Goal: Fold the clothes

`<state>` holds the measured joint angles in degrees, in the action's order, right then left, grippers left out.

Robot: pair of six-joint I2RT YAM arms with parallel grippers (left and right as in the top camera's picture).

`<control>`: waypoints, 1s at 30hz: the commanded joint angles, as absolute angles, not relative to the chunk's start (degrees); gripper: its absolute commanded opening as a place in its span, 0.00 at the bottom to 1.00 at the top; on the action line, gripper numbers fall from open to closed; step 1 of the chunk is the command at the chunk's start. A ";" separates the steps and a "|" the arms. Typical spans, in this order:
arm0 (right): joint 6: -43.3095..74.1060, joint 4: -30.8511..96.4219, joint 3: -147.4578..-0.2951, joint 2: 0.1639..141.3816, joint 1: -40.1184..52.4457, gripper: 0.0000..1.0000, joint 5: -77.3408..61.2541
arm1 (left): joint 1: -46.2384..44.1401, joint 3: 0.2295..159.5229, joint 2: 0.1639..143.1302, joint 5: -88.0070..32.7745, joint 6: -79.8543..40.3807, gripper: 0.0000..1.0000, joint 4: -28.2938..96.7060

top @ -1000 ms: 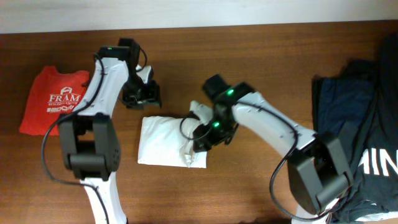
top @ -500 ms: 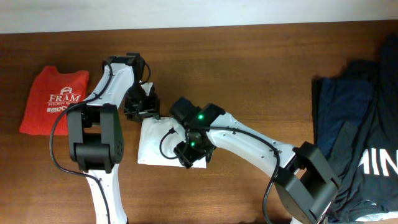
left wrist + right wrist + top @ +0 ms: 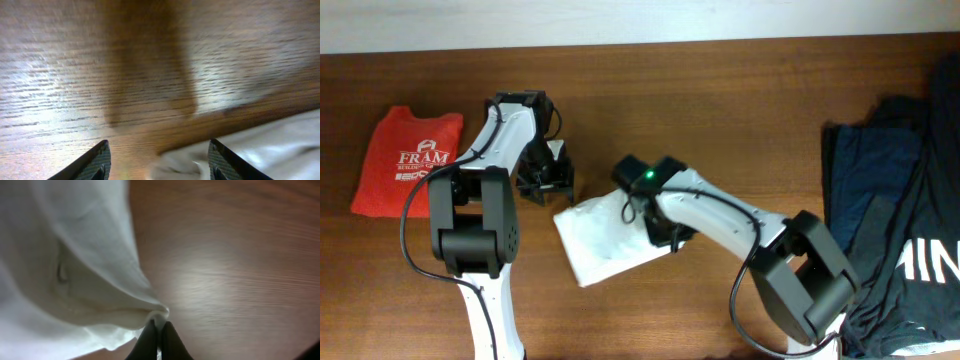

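Right wrist: thin grip on shirt

Right gripper [image 3: 159, 330] is pinched together on an edge of the folded white T-shirt [image 3: 605, 245], which lies askew on the table [image 3: 740, 100]. Left gripper [image 3: 159, 157] stands spread, empty, beside it. Risk: cloth slips, or dragging undoes the fold.

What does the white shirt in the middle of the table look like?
The white shirt is soft cloth folded into a small rectangle with a few wrinkles. It lies askew on the brown wooden table, with no print showing. The right gripper pinches a fold at its edge between shut fingers. The left gripper hangs open by its upper-left corner; whether it touches is unclear.
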<state>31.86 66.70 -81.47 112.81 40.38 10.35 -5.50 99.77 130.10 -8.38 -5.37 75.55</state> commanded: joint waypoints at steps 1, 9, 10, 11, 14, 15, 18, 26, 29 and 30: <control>33.04 67.31 -81.52 113.25 37.74 0.11 13.80 | -5.48 96.95 130.72 -7.64 -5.78 0.56 76.40; 31.77 67.75 -81.62 113.16 30.39 0.18 19.64 | -6.04 95.50 129.80 -12.62 -4.36 0.53 80.42; 31.73 68.99 -81.69 112.75 28.84 0.17 19.44 | -6.11 95.53 128.81 -13.08 -3.77 0.53 80.38; 30.74 69.63 -81.69 112.20 27.94 0.17 18.87 | -6.11 95.55 127.74 -13.04 -3.33 0.53 80.23; 18.74 68.53 -82.52 109.16 26.57 0.16 7.97 | -6.07 95.83 123.28 -12.97 -3.40 0.53 79.00; 13.54 67.64 -83.09 108.01 26.59 0.17 2.28 | -6.07 95.85 121.16 -13.61 -3.40 0.53 78.19; -5.67 62.08 -83.29 106.19 26.72 0.17 -30.20 | -7.16 95.83 114.26 -18.31 -3.33 0.53 75.92; -8.75 57.43 -80.38 108.60 29.61 0.19 -35.46 | -13.58 89.30 113.23 -18.26 -2.96 0.55 73.19; -8.05 55.75 -79.66 110.54 29.56 0.19 -31.62 | -14.66 82.65 113.23 -18.24 -2.98 0.55 67.94; -8.01 55.48 -79.66 111.11 29.56 0.19 -29.82 | -14.63 80.88 113.25 -18.24 -2.98 0.55 66.61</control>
